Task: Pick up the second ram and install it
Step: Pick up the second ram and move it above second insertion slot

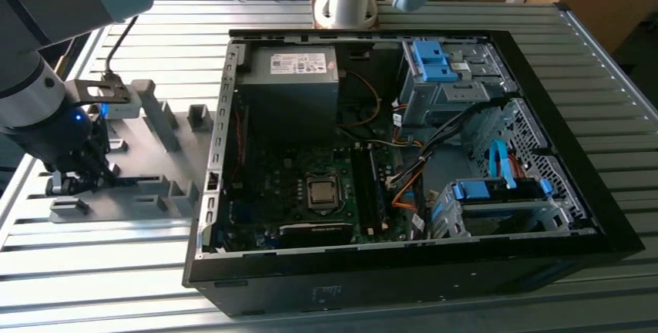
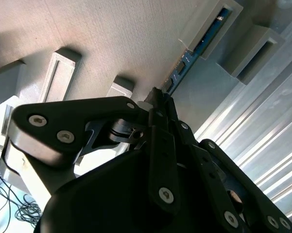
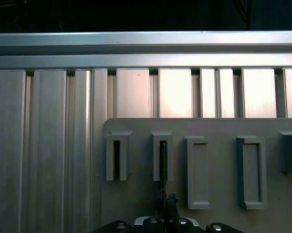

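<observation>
Checking grey slotted plastic tray (image 1: 169, 165): found black two-finger gripper (image 2: 158, 92) pinched on long, flat blue-green circuit-board stick (image 2: 199, 46), seated edge-up in slot; noted open black computer case (image 1: 411, 267) alongside.

Bench (image 1: 575, 48): ribbed metal, satin sheen.
Holder plate (image 2: 111, 39): grey plastic, matt, finely grained.
Tool (image 2: 158, 93): black matt links, bright metal screw heads.
Second ram (image 2: 204, 41): blue-green board, slightly glossy.
Computer case (image 1: 411, 279): black matt metal.
Drive clips (image 1: 432, 59): smooth blue plastic.

raised blocks (image 3: 197, 172) flanking second ram (image 2: 204, 41), open table (image 3: 136, 92) beyond
</observation>
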You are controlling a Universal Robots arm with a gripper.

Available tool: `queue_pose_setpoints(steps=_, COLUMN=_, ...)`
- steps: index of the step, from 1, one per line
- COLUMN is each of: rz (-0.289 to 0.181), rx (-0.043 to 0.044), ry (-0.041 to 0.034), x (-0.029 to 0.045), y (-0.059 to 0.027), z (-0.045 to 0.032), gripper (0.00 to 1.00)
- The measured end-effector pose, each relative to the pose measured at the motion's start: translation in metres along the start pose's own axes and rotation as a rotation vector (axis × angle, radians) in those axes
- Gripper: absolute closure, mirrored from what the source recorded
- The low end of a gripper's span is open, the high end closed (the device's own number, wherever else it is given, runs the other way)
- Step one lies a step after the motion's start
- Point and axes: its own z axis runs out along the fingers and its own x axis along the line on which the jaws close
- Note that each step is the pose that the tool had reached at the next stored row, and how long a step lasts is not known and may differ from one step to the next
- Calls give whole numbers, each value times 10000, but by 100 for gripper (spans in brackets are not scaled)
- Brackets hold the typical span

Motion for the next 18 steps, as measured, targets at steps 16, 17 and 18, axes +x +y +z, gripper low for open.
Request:
queue_pose_setpoints(steps=16, rz=-76, rx=-4, ry=2, x=19, y=0, z=-11, gripper=86)
queue_pose_setpoints(steps=17, rz=-76, rx=-3, ry=1, x=18, y=1, z=-18, gripper=86)
queue_pose_setpoints(steps=18, rz=-76, rx=-2, ry=1, x=18, y=1, z=-27, gripper=86)
